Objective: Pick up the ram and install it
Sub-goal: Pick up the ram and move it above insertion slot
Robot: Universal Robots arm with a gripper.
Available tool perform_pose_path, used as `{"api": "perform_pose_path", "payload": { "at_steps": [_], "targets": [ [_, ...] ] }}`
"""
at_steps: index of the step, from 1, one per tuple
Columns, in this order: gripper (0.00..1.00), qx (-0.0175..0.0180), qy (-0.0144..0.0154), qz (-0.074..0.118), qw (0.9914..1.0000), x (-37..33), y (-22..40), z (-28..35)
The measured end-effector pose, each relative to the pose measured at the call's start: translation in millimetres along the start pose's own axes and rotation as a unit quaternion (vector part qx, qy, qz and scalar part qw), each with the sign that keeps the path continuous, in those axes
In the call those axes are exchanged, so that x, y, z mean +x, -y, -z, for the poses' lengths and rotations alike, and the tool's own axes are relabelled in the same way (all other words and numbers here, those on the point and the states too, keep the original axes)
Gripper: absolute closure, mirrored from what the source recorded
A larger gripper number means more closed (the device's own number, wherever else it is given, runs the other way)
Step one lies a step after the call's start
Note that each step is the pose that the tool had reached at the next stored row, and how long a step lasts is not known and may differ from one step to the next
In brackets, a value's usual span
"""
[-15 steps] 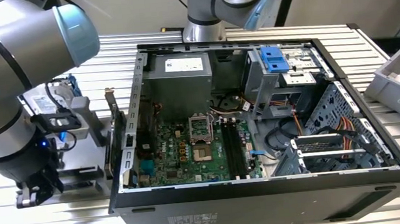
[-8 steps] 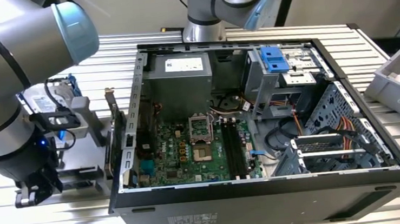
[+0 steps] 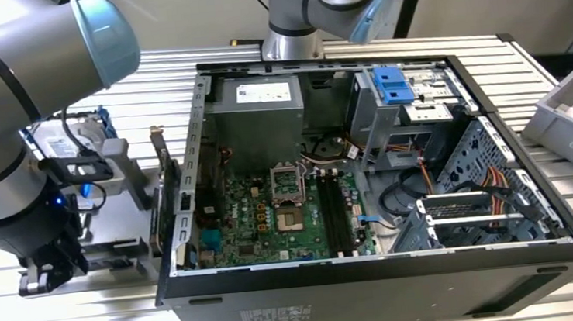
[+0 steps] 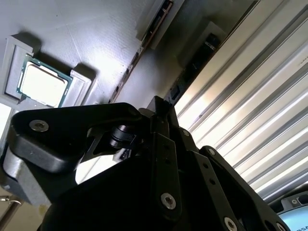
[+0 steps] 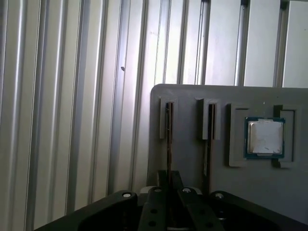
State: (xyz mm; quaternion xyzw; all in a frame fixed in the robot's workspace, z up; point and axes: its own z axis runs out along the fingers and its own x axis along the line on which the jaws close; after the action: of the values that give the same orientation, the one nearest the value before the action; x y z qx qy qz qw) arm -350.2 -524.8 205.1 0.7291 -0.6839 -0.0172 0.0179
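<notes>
The arm is down over the grey holder (image 5: 192, 98) on the ribbed table (image 5: 72, 106), off to the exterior view's left of the open computer case (image 3: 380, 281). In the first wrist view the gripper (image 5: 168, 182) sits right over the ram (image 5: 169, 130). The ram stands on edge in the slot nearest the holder's rim. A second stick (image 5: 207, 139) stands in the slot beside it, and the CPU (image 5: 264, 137) lies in its recess further along.

The gripper straddles the ram's upper edge, but whether it has closed on the board I cannot tell (its own black body hides the contact).

By my reckoning this is the pick. To do it well, the grip wants to be square on the board and centred along its length. The lift should go straight up out of the slot so nothing binds. Any tilt would likely scrape the second stick, or leave the ram cocked for the memory slots (image 3: 334, 211) in the case.
</notes>
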Motion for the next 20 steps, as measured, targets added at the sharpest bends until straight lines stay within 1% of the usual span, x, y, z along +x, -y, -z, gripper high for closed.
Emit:
{"api": "perform_pose_path", "payload": {
  "at_steps": [13, 20],
  "targets": [
    [1.00, 0.0000, 0.0000, 0.000, 1.00000, 0.0, -0.6, 12.3],
    [1.00, 0.0001, 0.0001, 0.000, 1.00000, 0.0, -0.9, 19.9]
  ]
}}
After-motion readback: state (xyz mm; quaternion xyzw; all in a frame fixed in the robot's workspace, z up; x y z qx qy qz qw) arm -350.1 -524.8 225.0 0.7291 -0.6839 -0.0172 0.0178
